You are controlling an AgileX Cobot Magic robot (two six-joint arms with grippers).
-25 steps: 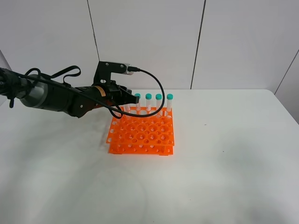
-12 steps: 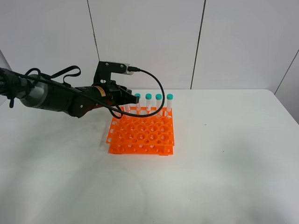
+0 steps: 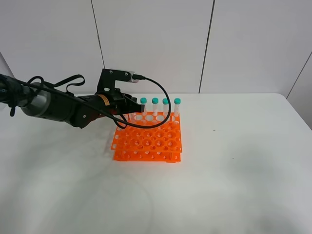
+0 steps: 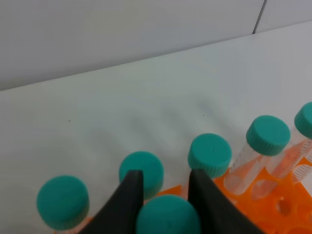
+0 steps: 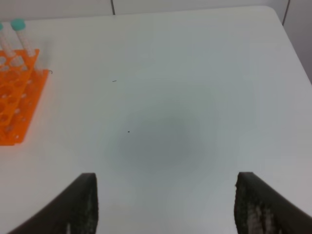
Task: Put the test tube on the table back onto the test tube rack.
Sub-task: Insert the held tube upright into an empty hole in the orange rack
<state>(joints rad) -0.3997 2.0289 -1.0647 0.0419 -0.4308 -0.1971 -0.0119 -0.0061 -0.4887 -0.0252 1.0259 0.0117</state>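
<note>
Since a second ago the left arm has barely moved in the exterior high view, its black left tool [image 3: 132, 106] still reaching over the left end of the rack's back row.

Largest of all is the plain white matte tabletop [image 3: 234, 175], which carries everything. On it, left of centre, stands the bright orange plastic two-tier test tube rack [image 3: 147, 138] with its grid of round holes; most of the holes toward the front show empty. Along the rack's back row stand slim clear plastic tubes with teal-green screw caps [image 3: 177, 101], upright and side by side.

In the left wrist view the left tool's two dark fingers [image 4: 127, 202] stand close on either side of one teal-capped clear test tube [image 4: 168, 215], touching its cap on both flanks, so the tool is pinching that tube. This tube sits just in front of the row of capped tubes [image 4: 210, 154], over the orange rack; whether its tip is already seated in a hole cannot be told.

The right tool [image 5: 165, 204] hangs over bare tabletop well to the right of the rack, its dark fingers spread wide with nothing between them.
</note>
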